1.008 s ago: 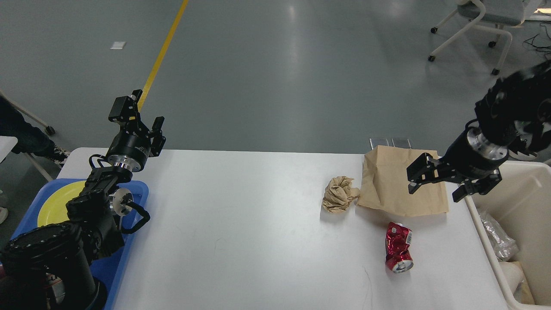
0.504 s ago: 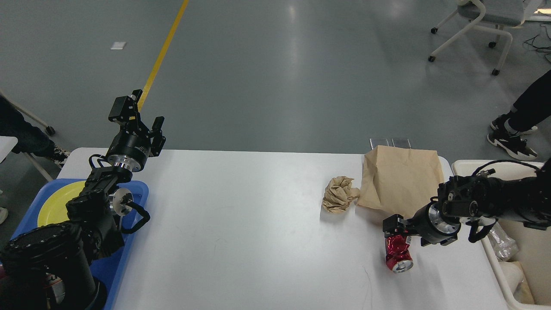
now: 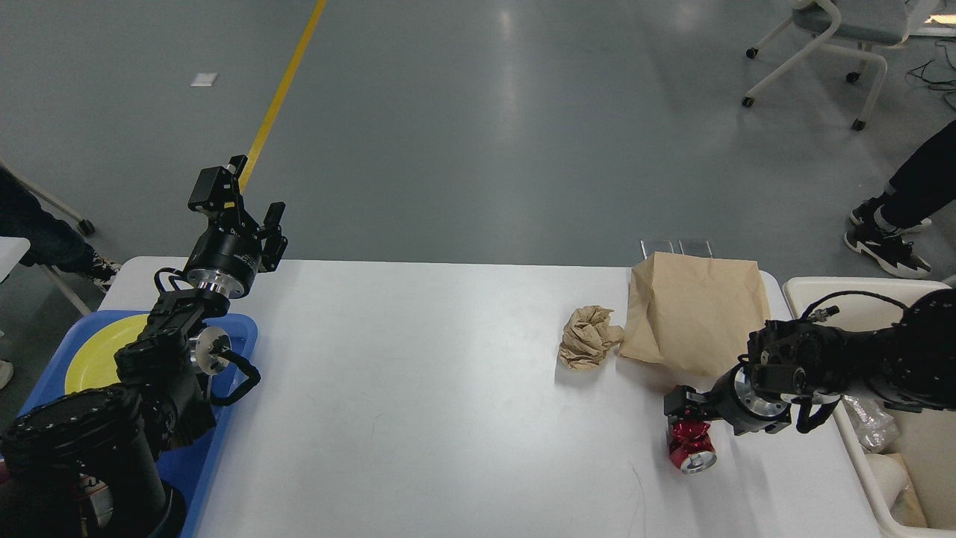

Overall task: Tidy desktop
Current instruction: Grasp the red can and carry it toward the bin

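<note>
The white desktop (image 3: 418,403) carries a crushed red can (image 3: 692,448) near its right front, a crumpled brown paper ball (image 3: 590,336) and a flat brown paper bag (image 3: 698,314) behind it. My right gripper (image 3: 686,409) lies low over the can's upper end and covers it; its dark fingers cannot be told apart. My left gripper (image 3: 258,193) is raised above the desktop's far left corner, open, with nothing between its fingers.
A blue tray (image 3: 237,329) with a yellow plate (image 3: 93,359) sits at the left edge, partly under my left arm. A cream-white bin (image 3: 836,285) holding some waste stands off the right edge. A person's legs (image 3: 896,224) and a chair (image 3: 829,45) are on the floor beyond.
My right arm swung down from above the paper bag to the red can and has now dropped lower over its top. The left arm has not moved.
</note>
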You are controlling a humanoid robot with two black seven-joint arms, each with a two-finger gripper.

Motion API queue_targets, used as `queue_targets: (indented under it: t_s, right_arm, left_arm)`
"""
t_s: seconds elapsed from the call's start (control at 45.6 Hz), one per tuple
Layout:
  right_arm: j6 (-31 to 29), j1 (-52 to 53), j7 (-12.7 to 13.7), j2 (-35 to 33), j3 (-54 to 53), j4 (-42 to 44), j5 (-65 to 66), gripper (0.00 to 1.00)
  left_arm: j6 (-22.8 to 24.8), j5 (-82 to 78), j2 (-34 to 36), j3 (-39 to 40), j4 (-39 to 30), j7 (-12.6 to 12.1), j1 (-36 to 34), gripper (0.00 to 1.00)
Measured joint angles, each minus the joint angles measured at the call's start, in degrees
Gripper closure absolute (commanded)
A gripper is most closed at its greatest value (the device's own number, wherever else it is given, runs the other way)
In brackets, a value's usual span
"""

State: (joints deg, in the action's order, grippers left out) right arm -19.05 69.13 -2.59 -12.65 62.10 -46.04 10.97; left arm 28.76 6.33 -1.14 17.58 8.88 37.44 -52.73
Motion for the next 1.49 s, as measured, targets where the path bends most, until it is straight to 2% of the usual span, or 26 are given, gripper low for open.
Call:
queue_targets:
  t_s: [0.197, 0.373, 0.416, 0.482, 0.57, 0.898, 1.074, 1.293, 1.49]
  right_arm:
    - [0.13, -0.43, 0.04, 0.0, -0.31, 0.0, -0.26, 0.02]
    - [2.77, -1.39, 0.04, 0.01, -0.57, 0.0, -0.35, 0.19]
    - [4.05, -1.56, 0.04, 0.04, -0.72, -0.05, -0.4, 0.34]
    - [5.16, -1.67, 0.04, 0.07, -0.81, -0.21, -0.42, 0.65]
    - [5.44, -1.67, 0.05, 0.11, -0.83, -0.71, -0.41, 0.99]
    - [0.4, -0.2, 0.04, -0.94, -0.78, -2.31, -0.53, 1.0]
    - [-2.67, 5.46, 0.05, -6.0, -1.04, -7.45, -0.6, 1.0]
    - [-10.1, 23.31, 0.01, -19.23, -0.96, -18.76, -0.36, 1.0]
    - [-20.91, 43.18, 0.02, -28.66, -0.71, -20.93, -0.17, 1.0]
  left_arm:
    - [0.03, 0.0, 0.0, 0.0, -0.01, 0.0, 0.0, 0.04]
    - [0.03, 0.0, 0.0, 0.0, 0.0, 0.0, 0.0, 0.04]
    - [0.03, 0.0, 0.0, 0.0, -0.01, 0.0, 0.0, 0.04]
    - [0.03, 0.0, 0.0, 0.0, -0.01, 0.0, 0.0, 0.04]
    - [0.03, 0.0, 0.0, 0.0, -0.01, 0.0, 0.0, 0.04]
    - [0.03, 0.0, 0.0, 0.0, 0.0, 0.0, 0.0, 0.04]
    - [0.03, 0.0, 0.0, 0.0, -0.01, 0.0, 0.0, 0.04]
    - [0.03, 0.0, 0.0, 0.0, 0.0, 0.0, 0.0, 0.04]
    - [0.03, 0.0, 0.0, 0.0, 0.0, 0.0, 0.0, 0.04]
